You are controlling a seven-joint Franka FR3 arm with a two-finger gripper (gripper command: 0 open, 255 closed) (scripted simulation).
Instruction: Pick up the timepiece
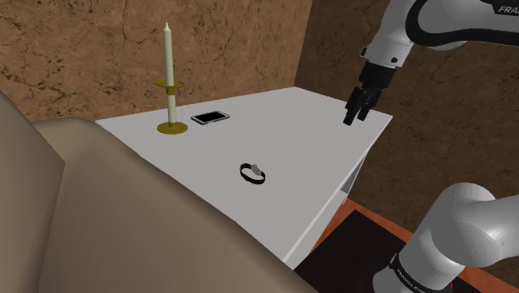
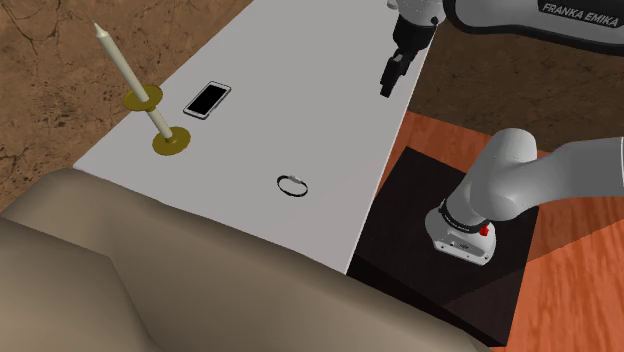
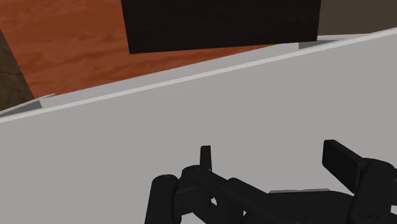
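Hovering over the counter [image 1: 316, 125] near its edge: tool [image 1: 356, 116], fingers apart, nothing between them. Watch [image 1: 254, 172] (dark band, small pale face) lies flat on the counter, well apart from the tool, out in the open. Candlestick [image 1: 170, 83] and phone [image 1: 210, 117] sit farther from the tool than the watch does.

Risks, as judged:
- The watch sits very low, so fingertips may hit the counter before closing.
- A pinch on the strap alone could slip.
- An off-centre descent would shove it aside.
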